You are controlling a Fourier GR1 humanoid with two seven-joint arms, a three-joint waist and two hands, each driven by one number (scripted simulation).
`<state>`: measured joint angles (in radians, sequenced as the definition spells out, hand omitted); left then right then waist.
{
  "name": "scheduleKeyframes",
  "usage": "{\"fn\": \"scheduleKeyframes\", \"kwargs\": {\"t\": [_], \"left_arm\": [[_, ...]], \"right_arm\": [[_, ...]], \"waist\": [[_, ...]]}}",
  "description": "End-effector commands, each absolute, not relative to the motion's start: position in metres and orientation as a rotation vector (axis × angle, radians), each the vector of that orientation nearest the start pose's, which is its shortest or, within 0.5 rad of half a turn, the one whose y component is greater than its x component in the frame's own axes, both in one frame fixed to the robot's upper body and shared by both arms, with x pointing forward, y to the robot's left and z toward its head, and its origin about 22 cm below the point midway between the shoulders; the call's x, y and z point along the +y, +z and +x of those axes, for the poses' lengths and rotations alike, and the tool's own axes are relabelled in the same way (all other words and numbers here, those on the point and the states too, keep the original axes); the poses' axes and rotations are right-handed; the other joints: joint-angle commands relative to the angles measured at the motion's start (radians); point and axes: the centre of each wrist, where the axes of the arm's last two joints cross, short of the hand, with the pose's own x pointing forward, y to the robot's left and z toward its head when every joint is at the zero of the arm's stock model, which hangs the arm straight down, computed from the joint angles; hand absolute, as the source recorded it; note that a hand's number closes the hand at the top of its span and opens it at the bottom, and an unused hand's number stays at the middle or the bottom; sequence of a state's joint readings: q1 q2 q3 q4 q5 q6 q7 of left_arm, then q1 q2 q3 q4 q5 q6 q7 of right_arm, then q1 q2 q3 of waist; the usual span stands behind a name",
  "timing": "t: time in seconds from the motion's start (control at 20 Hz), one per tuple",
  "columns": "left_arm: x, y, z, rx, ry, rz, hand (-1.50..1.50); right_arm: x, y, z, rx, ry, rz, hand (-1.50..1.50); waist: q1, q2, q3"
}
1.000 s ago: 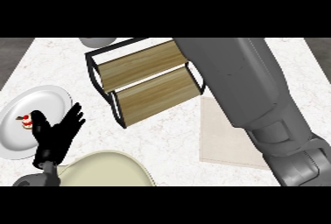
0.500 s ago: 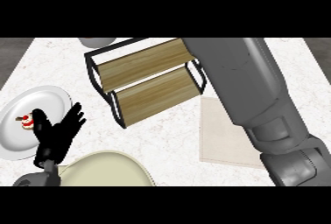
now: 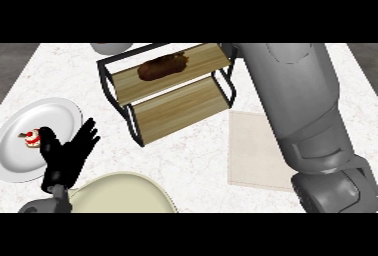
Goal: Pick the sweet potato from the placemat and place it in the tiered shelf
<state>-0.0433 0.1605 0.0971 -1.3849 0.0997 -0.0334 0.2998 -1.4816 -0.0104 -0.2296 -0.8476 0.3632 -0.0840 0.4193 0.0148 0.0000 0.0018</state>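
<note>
While the left hand (image 3: 68, 152) rests at the near left with fingers spread and holding nothing, the sweet potato (image 3: 163, 66) lies on the upper board of the tiered shelf (image 3: 181, 112) at the far middle; the right forearm (image 3: 303, 110) crosses the right side, its hand hidden, so I cannot tell its fingers; the placemat (image 3: 255, 150) lies bare beside the shelf; a white plate (image 3: 63, 117) at left carries a small cake (image 3: 30, 138); no writing is readable.

A white, faintly speckled stone table (image 3: 192, 165) fills nearly the whole view, evenly lit with only soft shadows. Beyond its far corners, at upper left and upper right, narrow strips of darker grey floor (image 3: 15, 65) show. No walls or windows are visible.
</note>
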Motion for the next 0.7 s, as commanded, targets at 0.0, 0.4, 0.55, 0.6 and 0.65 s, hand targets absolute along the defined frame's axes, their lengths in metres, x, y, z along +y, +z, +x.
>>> {"fn": "scheduleKeyframes", "kwargs": {"t": [0.0, 0.4, 0.55, 0.6, 0.65], "left_arm": [[0.292, -0.035, 0.242, -1.118, 0.036, 0.086, 0.0], [0.287, -0.029, 0.254, -1.123, 0.03, 0.088, 0.0], [0.286, -0.024, 0.246, -1.105, 0.056, 0.109, 0.0], [0.297, -0.022, 0.243, -1.106, 0.041, 0.095, 0.0], [0.287, -0.029, 0.251, -1.108, 0.047, 0.081, 0.0]], "right_arm": [[-0.047, 0.356, 0.414, -1.822, 0.253, -0.07, -1.5], [-0.125, 0.368, 0.434, -1.804, -0.019, -0.307, -1.5], [-0.148, 0.356, 0.431, -1.802, -0.131, -0.314, -1.5], [-0.162, 0.354, 0.436, -1.804, -0.179, -0.324, -1.5], [-0.187, 0.38, 0.434, -1.806, -0.183, -0.323, -1.5]], "waist": [[-0.001, 0.001, -0.002], [-0.012, 0.002, -0.002], [-0.019, -0.004, -0.001], [-0.009, -0.001, -0.001], [-0.009, 0.004, -0.002]]}}
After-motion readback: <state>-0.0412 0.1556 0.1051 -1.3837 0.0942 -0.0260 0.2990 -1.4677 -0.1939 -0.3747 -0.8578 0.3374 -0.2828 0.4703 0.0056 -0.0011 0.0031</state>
